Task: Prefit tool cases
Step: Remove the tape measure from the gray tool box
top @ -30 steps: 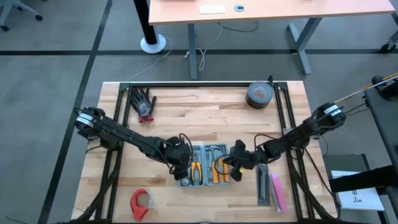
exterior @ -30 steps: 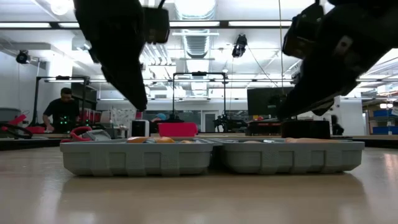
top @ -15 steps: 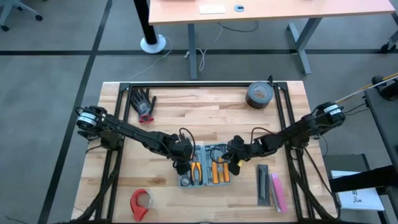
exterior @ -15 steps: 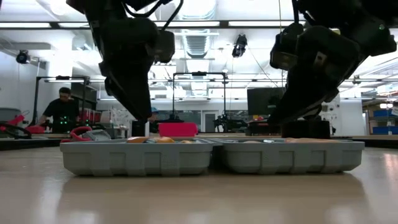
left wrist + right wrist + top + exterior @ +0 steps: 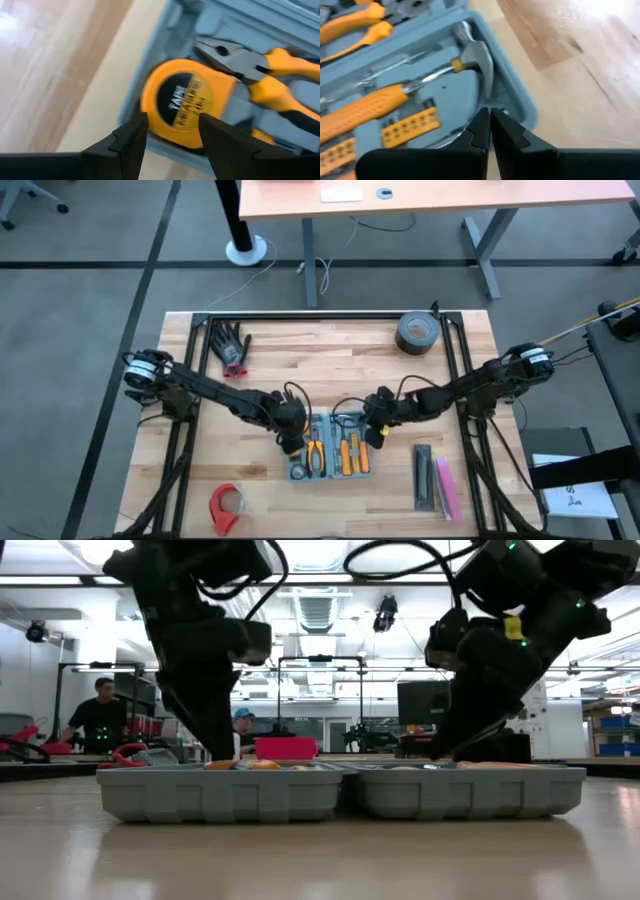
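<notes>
Both grippers moved farther back; one tool case [image 5: 330, 445]

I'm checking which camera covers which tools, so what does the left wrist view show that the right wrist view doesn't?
Only the left wrist view shows the round yellow tape measure in its slot, framed by the open left claw, with pliers beside it. Only the right wrist view shows the hammer and a row of yellow bits, past the shut right claw. Both show the open tool case with its grey tray, orange-handled tools, and the wooden table beside it.
</notes>
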Available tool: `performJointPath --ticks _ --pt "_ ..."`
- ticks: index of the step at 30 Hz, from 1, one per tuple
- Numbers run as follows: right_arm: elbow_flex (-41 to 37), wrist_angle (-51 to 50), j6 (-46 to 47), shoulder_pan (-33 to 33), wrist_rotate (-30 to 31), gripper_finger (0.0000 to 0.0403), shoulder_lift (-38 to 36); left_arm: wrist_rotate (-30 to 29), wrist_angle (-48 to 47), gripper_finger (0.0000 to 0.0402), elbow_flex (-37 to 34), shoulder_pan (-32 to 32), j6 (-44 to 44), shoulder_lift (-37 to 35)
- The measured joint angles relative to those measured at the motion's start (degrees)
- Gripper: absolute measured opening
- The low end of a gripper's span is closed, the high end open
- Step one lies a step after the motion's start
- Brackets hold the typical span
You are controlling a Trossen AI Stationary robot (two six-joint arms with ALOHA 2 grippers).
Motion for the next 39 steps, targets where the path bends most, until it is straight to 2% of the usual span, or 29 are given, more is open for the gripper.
performJointPath --ticks 8,24,34,39 --pt "0.02 -1.02 -3.46 -4.02 -0.33 0.0 0.0 -3.78 0.45 0.0185 -0.38 3.06 4.45 0.0" --pt "0.07 -1.4 -8.83 -11.51 -0.46 0.0 -0.02 -4.1 2.1 0.018 -1.55 9.89 14.83 -0.08" --pt "2.33 -1.68 -10.78 -11.98 -1.45 0.0 -0.02 7.89 1.79 0.0175 0.71 8.6 13.08 -0.83" --pt "3.9 -2.49 -11.19 -11.95 -4.51 0.0 -0.02 9.64 -0.39 0.017 0.82 6.23 11.78 -0.85"
